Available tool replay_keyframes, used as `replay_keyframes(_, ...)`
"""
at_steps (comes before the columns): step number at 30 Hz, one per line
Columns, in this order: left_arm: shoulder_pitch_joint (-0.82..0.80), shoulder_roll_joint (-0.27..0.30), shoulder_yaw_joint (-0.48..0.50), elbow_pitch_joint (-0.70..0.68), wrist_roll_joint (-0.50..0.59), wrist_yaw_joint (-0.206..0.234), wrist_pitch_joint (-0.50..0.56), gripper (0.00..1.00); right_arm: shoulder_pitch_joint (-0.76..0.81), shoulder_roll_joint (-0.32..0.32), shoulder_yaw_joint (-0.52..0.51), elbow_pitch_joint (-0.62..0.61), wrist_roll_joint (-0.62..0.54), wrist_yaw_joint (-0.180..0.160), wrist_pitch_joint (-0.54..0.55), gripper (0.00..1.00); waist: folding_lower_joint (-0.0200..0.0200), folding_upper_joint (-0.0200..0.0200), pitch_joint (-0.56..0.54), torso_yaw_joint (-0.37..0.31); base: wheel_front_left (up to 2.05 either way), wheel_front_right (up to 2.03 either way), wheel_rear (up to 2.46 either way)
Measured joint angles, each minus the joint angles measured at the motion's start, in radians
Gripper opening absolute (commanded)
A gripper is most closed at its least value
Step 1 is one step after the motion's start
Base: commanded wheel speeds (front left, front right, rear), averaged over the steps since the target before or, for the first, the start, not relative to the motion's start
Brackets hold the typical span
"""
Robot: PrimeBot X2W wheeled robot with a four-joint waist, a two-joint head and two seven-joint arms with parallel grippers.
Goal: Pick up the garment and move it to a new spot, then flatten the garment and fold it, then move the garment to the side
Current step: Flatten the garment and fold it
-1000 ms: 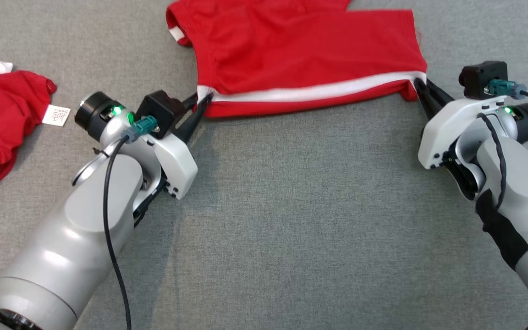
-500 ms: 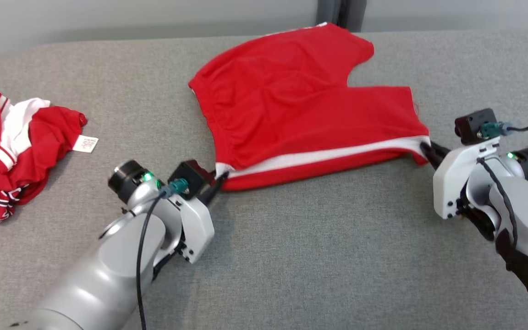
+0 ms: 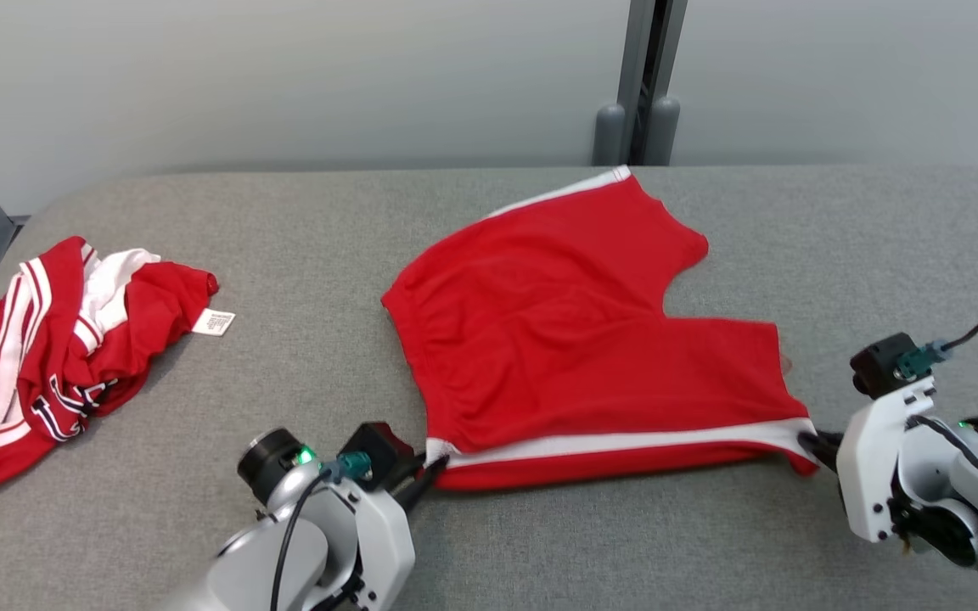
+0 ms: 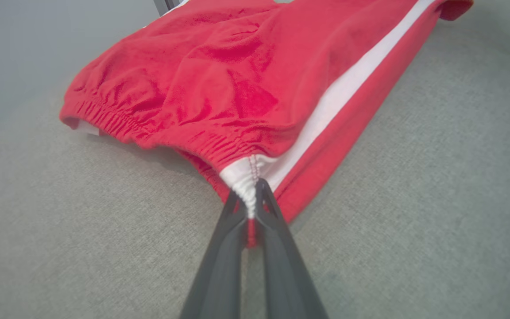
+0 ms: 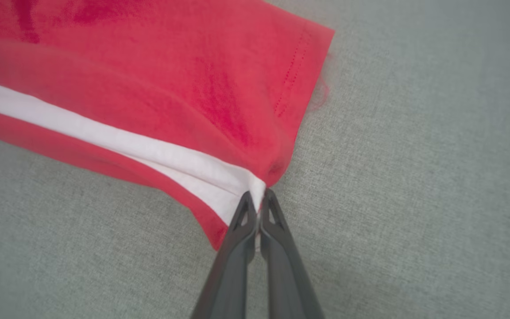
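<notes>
1. Red shorts [image 3: 574, 339] are pinned at two corners; the step in hand reads as flattening, with the near edge stretched between both grippers.
2. To do it well, I judge: pull both ends at one rate, low over the table [image 3: 540, 552], so the cloth trails flat rather than lifting and folding under.
3. Tension should be enough to straighten the stripe [image 3: 625, 441] and no more. The gathered waistband [image 4: 117, 124] will spring back if over-stretched.
4. Both grips are thin, at the very tips. A jerk on either side could slip the cloth out, so the motion should be slow and even.
5. Some soft creases show across the seat, and a short drag toward the robot should take them out before release.
6. Left gripper [image 3: 431, 471], the one nearer the pile [image 3: 56, 365]: fingers [image 4: 219, 266] are pressed together on the waistband end of the stripe, with white cloth bunched between the tips.
7. Right gripper [image 3: 807, 441], far from the pile: fingers [image 5: 233, 266] are closed on the leg-hem end of the same stripe, with a small fold caught between them.
8. Shorts lie spread on the table well right of the pile, not touching it. The striped edge runs from one set of tips to the other, and the rest of the cloth fans away beyond the fingers.
</notes>
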Motion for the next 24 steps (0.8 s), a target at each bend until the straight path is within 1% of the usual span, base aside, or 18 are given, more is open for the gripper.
replay_keyframes(1, 0.013, 0.000, -0.002, -0.012, -0.007, 0.000, 0.002, 0.00, 0.009, -0.016, 0.007, -0.016, 0.019, 0.000, 0.010, 0.00, 0.0000, 0.0000, -0.009, 0.001, 0.00, 0.00, 0.00)
replay_keyframes(2, 0.035, 0.002, -0.003, -0.035, -0.017, 0.000, 0.006, 0.00, 0.024, -0.046, 0.020, -0.051, 0.051, 0.000, 0.028, 0.00, 0.0000, 0.0000, -0.025, 0.004, 0.00, 0.00, 0.00)
replay_keyframes(8, 0.118, 0.022, -0.004, -0.114, -0.027, 0.000, 0.023, 0.00, 0.074, -0.128, 0.045, -0.153, 0.110, 0.000, 0.074, 0.00, 0.0000, 0.0000, -0.068, 0.012, 0.00, 0.00, 0.00)
replay_keyframes(18, 0.228, 0.083, -0.005, -0.256, -0.048, 0.000, 0.048, 0.00, 0.177, -0.229, 0.058, -0.284, 0.163, 0.000, 0.133, 0.00, 0.0000, 0.0000, -0.096, 0.016, 0.00, 0.00, 0.00)
replay_keyframes(20, 0.245, 0.093, -0.005, -0.294, -0.051, 0.000, 0.059, 0.00, 0.197, -0.250, 0.060, -0.302, 0.148, 0.000, 0.143, 0.00, 0.0000, 0.0000, -0.100, 0.018, 0.00, 0.00, 0.00)
replay_keyframes(21, 0.250, 0.098, -0.005, -0.313, -0.055, 0.000, 0.067, 0.00, 0.205, -0.258, 0.060, -0.311, 0.145, 0.000, 0.146, 0.00, 0.0000, 0.0001, -0.101, 0.019, 0.00, 0.00, 0.00)
replay_keyframes(22, 0.256, 0.117, -0.005, -0.360, -0.074, 0.000, 0.075, 0.00, 0.219, -0.266, 0.055, -0.335, 0.166, 0.000, 0.140, 0.00, -0.0001, 0.0000, -0.103, 0.019, 0.00, 0.00, 0.00)
replay_keyframes(24, 0.256, 0.123, -0.004, -0.371, -0.081, 0.000, 0.077, 0.00, 0.218, -0.267, 0.049, -0.341, 0.171, 0.000, 0.137, 0.00, 0.0000, 0.0000, -0.103, 0.019, 0.00, 0.00, 0.00)
